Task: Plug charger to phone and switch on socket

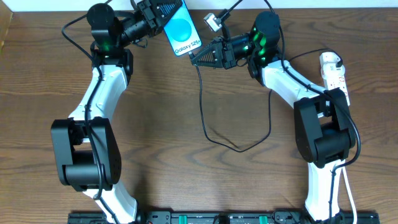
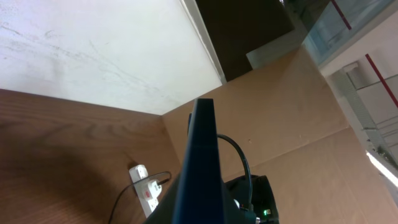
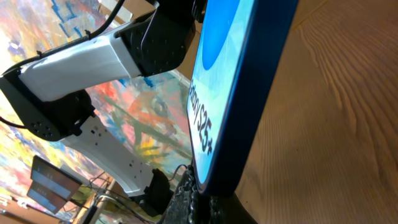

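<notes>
Left jaws are clamped on the phone (image 1: pixel 184 31), raised above the desk (image 1: pixel 155 124). Its long axis slants down toward the nearer right jaws, which are closed on the charger (image 1: pixel 202 106) tip just beside the phone's lower edge. The socket (image 1: pixel 334 73) lies far right.

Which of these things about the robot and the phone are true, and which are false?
1. The left jaws hold the phone. True.
2. The phone's screen is red. False: it is blue.
3. The charger cable loops across the table. True.
4. The socket lies on the table's left side. False: it lies on the right side.
</notes>
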`<state>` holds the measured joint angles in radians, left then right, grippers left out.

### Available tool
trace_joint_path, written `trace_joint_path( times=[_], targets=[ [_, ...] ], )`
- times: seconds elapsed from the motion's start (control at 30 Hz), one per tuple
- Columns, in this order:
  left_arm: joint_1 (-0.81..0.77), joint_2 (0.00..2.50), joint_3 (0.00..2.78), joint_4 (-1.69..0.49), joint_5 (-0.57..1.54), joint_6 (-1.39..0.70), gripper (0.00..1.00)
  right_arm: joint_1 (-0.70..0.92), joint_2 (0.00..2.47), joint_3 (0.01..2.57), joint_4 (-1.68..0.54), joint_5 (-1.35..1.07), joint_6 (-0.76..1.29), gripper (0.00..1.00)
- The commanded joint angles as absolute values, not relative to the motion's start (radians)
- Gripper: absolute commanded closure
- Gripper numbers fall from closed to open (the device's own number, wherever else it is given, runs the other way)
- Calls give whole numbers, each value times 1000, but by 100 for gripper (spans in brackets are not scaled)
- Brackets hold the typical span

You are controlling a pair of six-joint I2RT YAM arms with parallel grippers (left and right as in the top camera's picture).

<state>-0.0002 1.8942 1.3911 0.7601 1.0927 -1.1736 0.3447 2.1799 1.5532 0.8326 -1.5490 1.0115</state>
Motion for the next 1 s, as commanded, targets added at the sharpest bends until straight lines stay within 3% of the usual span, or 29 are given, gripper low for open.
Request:
trace_joint_path(
  times=[0.0,0.97],
  targets=[
    [-7,1872,1398,768,1134,-1164,93,336,2188,1564,837,-1562,1017,99],
    [-58,1872,1398,704,1219,-1005,93,334,2188,1564,839,-1483,1083,99]
  ],
)
